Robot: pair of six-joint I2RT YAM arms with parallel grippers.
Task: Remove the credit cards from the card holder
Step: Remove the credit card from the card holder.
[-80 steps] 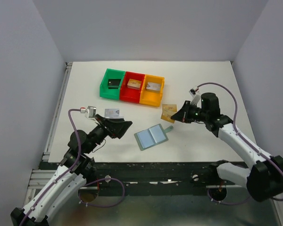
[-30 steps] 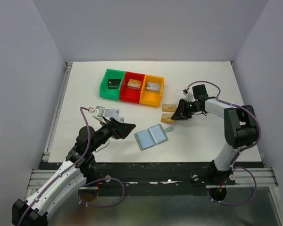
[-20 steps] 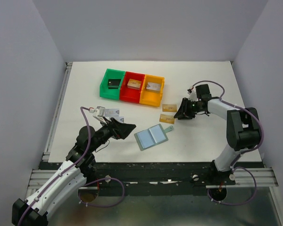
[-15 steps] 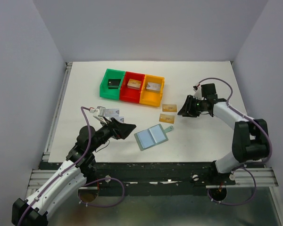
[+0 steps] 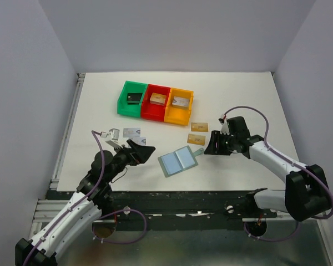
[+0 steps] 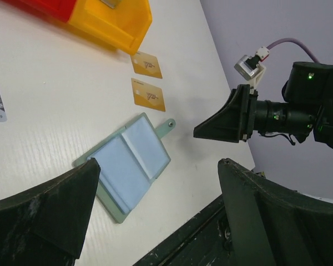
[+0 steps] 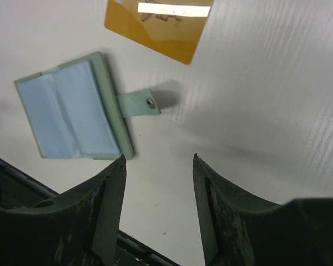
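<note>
Second gold card (image 5: 195, 138) down! Right hand (image 5: 208, 147), part-open and empty, heads back to the wallet (image 5: 178, 161); left hand (image 5: 146, 148) waits wide open.

White table (image 5: 250, 100): wallet (image 5: 178, 160), cards (image 5: 196, 138), bins (image 5: 154, 114)

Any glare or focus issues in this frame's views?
Right wrist: white glare streak across the gold card, soft shadow beside the tab of the card holder, fingers dark and defocused. Left wrist: card holder sharp, fingers dark and soft-edged. Top external: evenly lit, no glare.
</note>
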